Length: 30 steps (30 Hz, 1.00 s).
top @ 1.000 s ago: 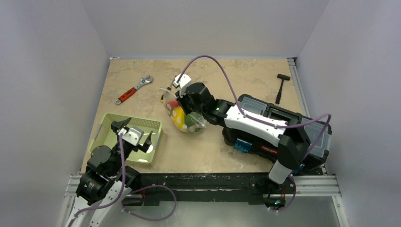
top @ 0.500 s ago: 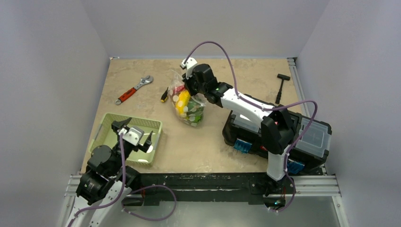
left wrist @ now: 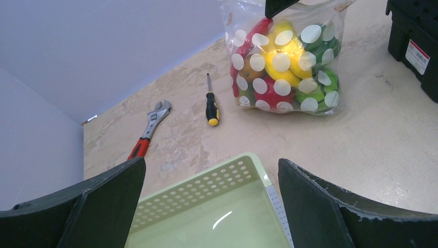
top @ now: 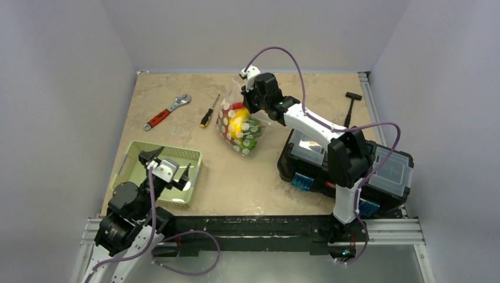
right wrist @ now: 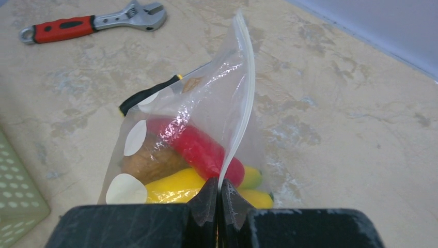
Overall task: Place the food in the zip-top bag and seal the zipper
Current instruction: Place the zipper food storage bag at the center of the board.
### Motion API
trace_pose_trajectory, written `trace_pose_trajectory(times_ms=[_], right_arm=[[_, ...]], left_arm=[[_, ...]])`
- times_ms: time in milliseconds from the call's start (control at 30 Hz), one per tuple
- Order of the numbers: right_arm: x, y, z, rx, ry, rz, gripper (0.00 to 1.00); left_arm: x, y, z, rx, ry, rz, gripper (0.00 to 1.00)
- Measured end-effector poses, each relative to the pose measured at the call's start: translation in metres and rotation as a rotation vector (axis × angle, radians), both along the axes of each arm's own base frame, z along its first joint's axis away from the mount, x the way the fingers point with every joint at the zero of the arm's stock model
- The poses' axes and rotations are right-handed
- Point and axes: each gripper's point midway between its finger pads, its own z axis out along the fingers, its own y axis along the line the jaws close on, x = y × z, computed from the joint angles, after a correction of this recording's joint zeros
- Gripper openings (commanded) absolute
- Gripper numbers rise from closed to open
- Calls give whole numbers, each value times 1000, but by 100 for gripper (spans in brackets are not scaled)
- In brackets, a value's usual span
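Observation:
The zip-top bag (top: 239,127) is clear with white dots and hangs upright over the mid-back of the table, its bottom resting on the surface. The food (left wrist: 289,62) fills it: red, yellow, green and orange pieces. My right gripper (top: 247,96) is above the bag, shut on the zipper (right wrist: 243,103) at the mouth edge, which runs up from between the fingertips. A long red piece (right wrist: 201,150) and yellow ones lie just below the right gripper (right wrist: 220,188). My left gripper (top: 167,165) stands open over the pale green basket (top: 134,148), with nothing between its fingers (left wrist: 98,206).
A red-handled wrench (top: 167,111) and a yellow-black screwdriver (top: 208,113) lie left of the bag. A black hammer (top: 350,109) is at the back right. A black toolbox (top: 389,171) sits at the front right under the right arm.
The right gripper has lowered the bag by its mouth edge and carried it back and to the right, so it now hangs upright. The screwdriver is uncovered. The left arm stayed put.

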Motion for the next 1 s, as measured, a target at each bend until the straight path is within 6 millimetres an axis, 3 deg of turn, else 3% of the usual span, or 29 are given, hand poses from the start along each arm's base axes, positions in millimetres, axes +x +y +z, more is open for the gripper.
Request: trace_pose_trajectory(times_ms=[133,400,567,767,1000], right_arm=[[-12,14,0,40,33,57,3],[-43,49,10,129,88,154,44],[-50,52,13,141,97,171,62],[-61,52,35,163,81,196,84],[-79,51,65,152,44,184,89]], left_arm=[[0,0,0,1,-1,0,100],[0,0,0,1,-2,0,100],[1,0,1,0,-4,0,100],[1,0,1,0,-4,0,100],[2,-1,-4,5,4,1,100]])
